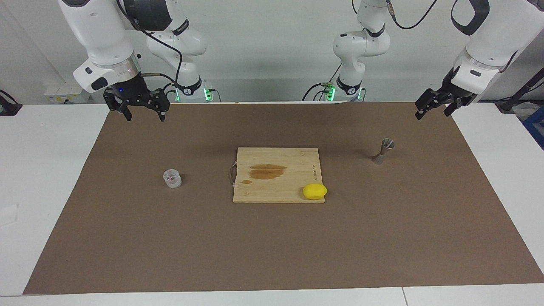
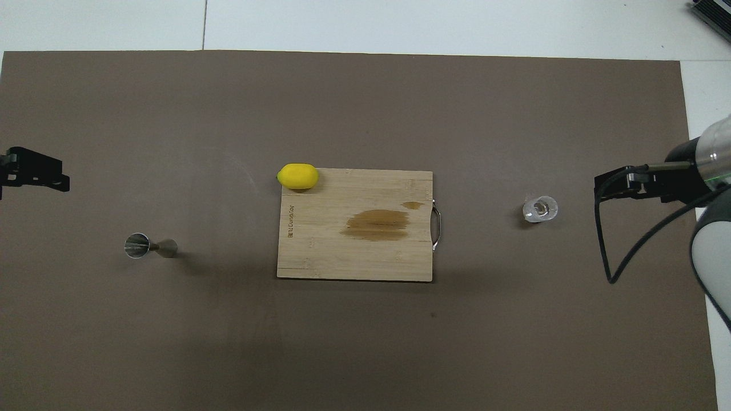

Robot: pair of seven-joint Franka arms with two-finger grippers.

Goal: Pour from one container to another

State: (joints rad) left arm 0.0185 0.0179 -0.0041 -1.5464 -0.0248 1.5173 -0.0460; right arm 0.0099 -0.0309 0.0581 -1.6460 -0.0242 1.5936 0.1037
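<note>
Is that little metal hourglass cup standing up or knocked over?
Upright: the metal jigger stands on its lower cone on the brown mat, its open mouth facing up.

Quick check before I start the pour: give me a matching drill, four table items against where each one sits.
1 glass
2 jigger
3 lemon
4 board

a mid-mat
b board corner farthest from the robots
c toward the left arm's end
d toward the right arm's end

Pairs: 1-d, 2-c, 3-b, 4-a
</note>
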